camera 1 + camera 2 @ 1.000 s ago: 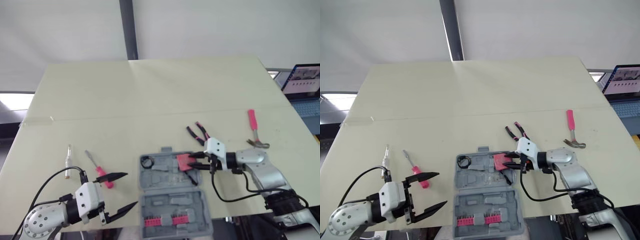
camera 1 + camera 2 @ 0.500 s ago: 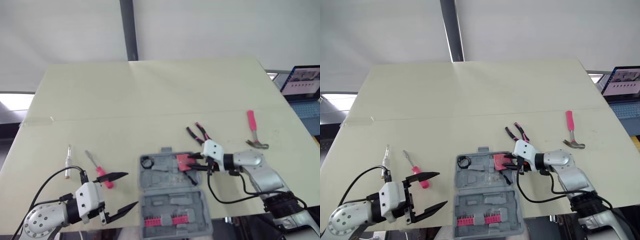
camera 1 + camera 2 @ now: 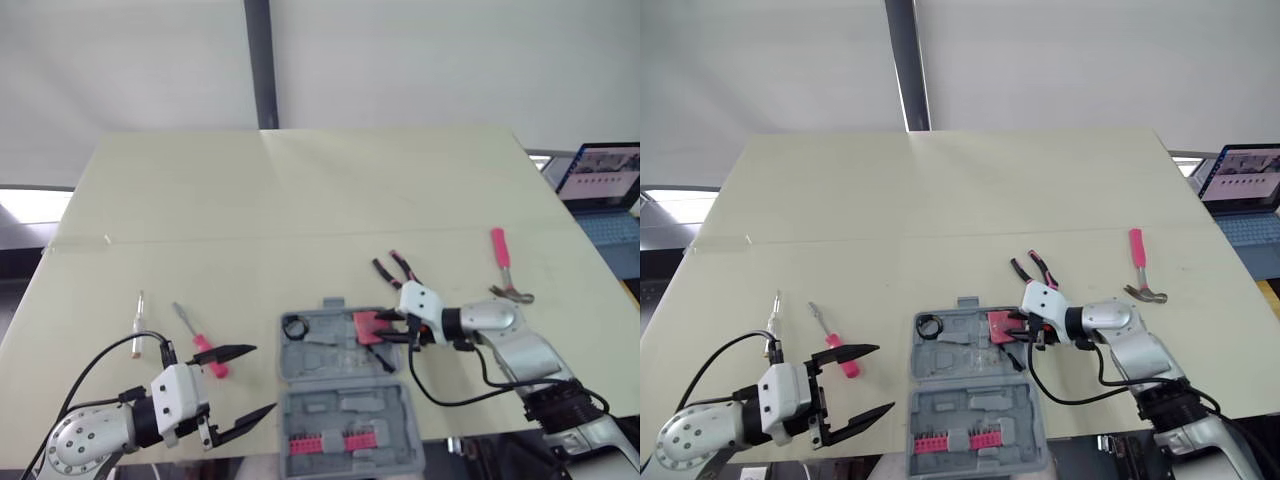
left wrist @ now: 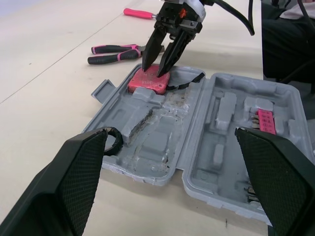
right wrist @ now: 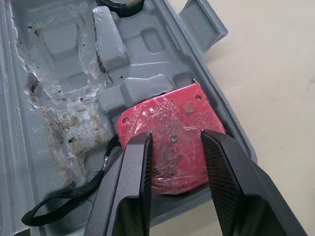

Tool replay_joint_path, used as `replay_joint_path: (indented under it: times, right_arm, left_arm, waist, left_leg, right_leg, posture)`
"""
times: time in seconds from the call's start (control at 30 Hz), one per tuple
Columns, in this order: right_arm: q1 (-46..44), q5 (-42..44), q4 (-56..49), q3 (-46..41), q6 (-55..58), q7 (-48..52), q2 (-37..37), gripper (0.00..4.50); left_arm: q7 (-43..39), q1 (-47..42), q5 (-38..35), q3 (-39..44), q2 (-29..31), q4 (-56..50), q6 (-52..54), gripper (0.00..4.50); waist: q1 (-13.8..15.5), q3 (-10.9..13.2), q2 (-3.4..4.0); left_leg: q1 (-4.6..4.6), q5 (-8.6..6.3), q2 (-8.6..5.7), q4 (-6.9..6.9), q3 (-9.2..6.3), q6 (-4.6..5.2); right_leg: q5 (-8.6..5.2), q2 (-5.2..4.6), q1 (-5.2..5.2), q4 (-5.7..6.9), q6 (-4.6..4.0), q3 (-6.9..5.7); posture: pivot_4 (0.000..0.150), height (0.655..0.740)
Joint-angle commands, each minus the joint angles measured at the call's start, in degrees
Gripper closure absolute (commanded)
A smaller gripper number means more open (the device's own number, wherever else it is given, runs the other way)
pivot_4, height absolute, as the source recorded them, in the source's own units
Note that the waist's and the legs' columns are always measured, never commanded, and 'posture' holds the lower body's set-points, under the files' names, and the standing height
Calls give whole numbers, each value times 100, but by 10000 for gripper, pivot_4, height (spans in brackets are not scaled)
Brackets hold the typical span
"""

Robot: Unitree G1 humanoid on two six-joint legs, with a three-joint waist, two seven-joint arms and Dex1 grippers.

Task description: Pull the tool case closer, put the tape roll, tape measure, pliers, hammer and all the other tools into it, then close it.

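Right wrist view: straddles tape measure with right gripper fingers spread, tips directly over it in tool case corner; left gripper splayed, farther off.

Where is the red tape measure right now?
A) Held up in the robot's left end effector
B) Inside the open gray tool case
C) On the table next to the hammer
B: the red tape measure lies in a corner of the open tool case, with the right end effector poised just over it.
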Motion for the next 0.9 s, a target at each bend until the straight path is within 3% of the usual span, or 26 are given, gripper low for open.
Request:
replay_joint_path:
  times: [0.03,0.77,0.9]
  right_arm:
    - [307,-355,417,377,397,-16,-95,28320]
    - [270,-433,742,464,338,-56,-13,28320]
    - [316,-82,481,92,340,-160,121,28320]
  left_arm:
    - [64,-24,-174,104,-34,-176,51,0]
    - [148,-112,-184,96,-77,-166,177,0]
    - [206,-89,-237,91,-135,-197,237,0]
  waist:
    - [1,-1,0]
    - [2,-10,-11]
    - [2,-13,-12]
  left_leg:
    - [0,0,0,0,0,0]
    - [3,-1,1,0,0,0]
    - [4,-3,3,-1,0,-3]
  right_leg:
    - [0,0,0,0,0,0]
    - [0,0,4,-3,0,1]
    - [-1,2,5,-5,-1,0]
  posture:
    - [1500,7400]
    - [1500,7400]
    - [1500,7400]
